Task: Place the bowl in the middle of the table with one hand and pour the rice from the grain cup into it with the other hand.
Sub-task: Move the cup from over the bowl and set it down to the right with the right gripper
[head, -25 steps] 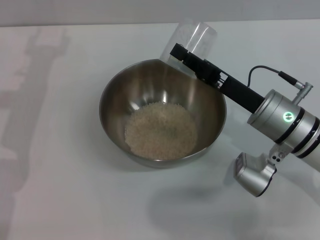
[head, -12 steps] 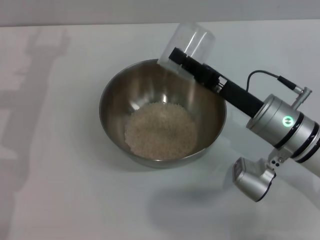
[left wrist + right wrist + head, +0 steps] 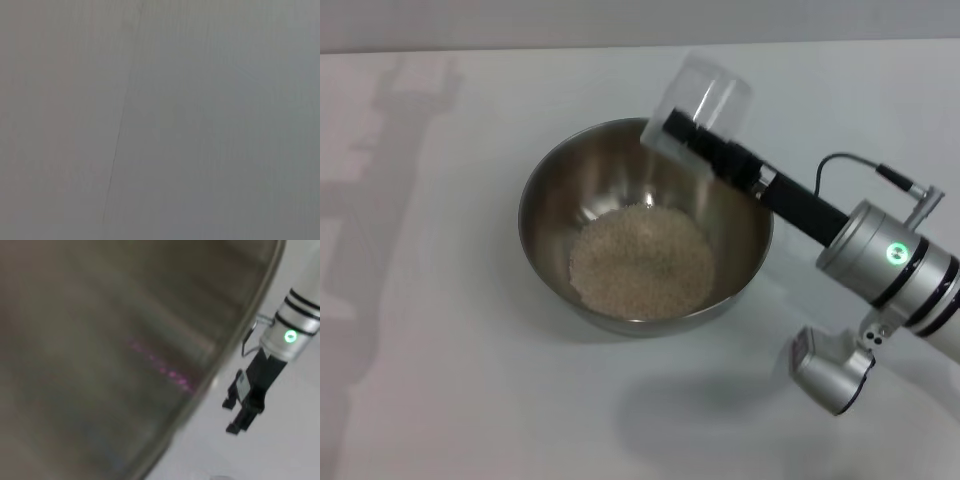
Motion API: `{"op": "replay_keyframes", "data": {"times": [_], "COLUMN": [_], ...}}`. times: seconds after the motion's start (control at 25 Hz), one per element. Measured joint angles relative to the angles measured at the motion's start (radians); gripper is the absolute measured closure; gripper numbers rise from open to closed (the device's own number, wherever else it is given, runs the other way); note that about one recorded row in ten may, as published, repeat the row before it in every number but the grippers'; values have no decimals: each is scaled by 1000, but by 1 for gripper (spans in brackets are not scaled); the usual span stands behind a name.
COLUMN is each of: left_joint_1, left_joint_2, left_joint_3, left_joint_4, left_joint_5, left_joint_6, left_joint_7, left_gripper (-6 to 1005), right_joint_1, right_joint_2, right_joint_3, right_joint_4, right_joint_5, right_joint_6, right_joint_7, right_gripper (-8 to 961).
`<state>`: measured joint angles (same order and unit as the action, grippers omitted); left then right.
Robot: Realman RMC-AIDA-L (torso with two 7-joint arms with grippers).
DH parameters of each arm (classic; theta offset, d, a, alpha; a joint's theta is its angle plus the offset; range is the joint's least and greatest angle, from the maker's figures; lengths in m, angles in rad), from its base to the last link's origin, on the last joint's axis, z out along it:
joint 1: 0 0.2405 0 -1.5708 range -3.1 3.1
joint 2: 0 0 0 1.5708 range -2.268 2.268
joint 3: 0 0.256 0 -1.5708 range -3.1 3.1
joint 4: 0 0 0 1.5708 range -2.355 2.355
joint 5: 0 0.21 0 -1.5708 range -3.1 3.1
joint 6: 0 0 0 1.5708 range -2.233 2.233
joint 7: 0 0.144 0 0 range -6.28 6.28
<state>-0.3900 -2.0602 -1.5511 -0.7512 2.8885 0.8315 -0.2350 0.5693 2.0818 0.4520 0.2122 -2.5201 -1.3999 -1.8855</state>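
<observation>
The right gripper (image 3: 682, 130) has its black fingers pinched on the grain cup (image 3: 700, 98), holding it tipped well over at the far right rim of the bowl (image 3: 548, 200), its mouth turned down toward the bowl's inside and its base raised up and away. The clear cup looks empty. Behind the fingers the black gripper body runs back to the silver right arm, whose green ring light glows, with a thin black cable looping off its upper side.

The bowl sits on the white table (image 3: 440, 380) near the middle of the head view, upright, and the rice (image 3: 640, 260) lies as a pale round heap across its bottom. The arm's shadow falls on the table in front of the bowl.

In the right wrist view the bowl's brushed inner wall (image 3: 125, 340) fills most of the picture, blurred. Beyond the rim the left gripper (image 3: 231, 415) hangs over the table, well apart from the bowl, holding nothing; its fingers are spread. The left wrist view shows only a plain grey surface.
</observation>
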Motion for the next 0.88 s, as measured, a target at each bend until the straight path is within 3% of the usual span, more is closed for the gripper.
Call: {"op": "replay_keyframes", "data": {"times": [0.8, 0.88], "left_joint_1": [6, 7], "left_joint_2": [-1, -1], "left_joint_3": [3, 3], "left_joint_4": [-12, -13], "left_joint_5": [0, 0], "left_joint_6": [7, 7], "left_joint_7": [-10, -12], "left_gripper": [274, 274], "right_joint_1": [-7, -12], "right_joint_2": [-1, -2], "right_joint_3": [20, 70], "right_joint_4": [17, 49], "right_joint_5": [8, 34], "right_joint_6": [3, -2], "right_joint_7": [47, 127], "right_gripper": [953, 953]}}
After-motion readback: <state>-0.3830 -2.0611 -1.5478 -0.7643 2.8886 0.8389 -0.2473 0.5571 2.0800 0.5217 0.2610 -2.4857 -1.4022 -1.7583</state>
